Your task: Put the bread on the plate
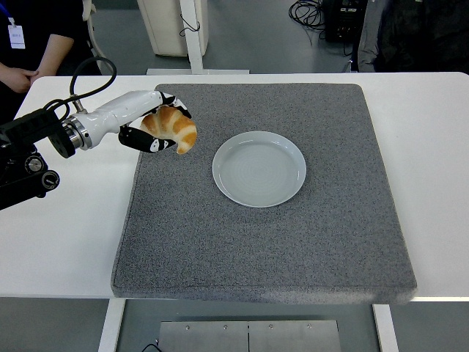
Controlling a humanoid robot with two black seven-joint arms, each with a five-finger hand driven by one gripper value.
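Person (pixel 29 44): beyond the tabletop's far left corner, dark top, hands clasped.
Left hand (pixel 150 125): above the mat's far left corner, fingers curled around the bread, thumb beneath.
Bread (pixel 173 128): golden croissant, held clear of the mat, left of the plate and apart from it.
Mat (pixel 293 242): grey, square, covering most of the white table (pixel 58 242).
Plate (pixel 259 169): pale, round, near the mat's centre, nothing on it.
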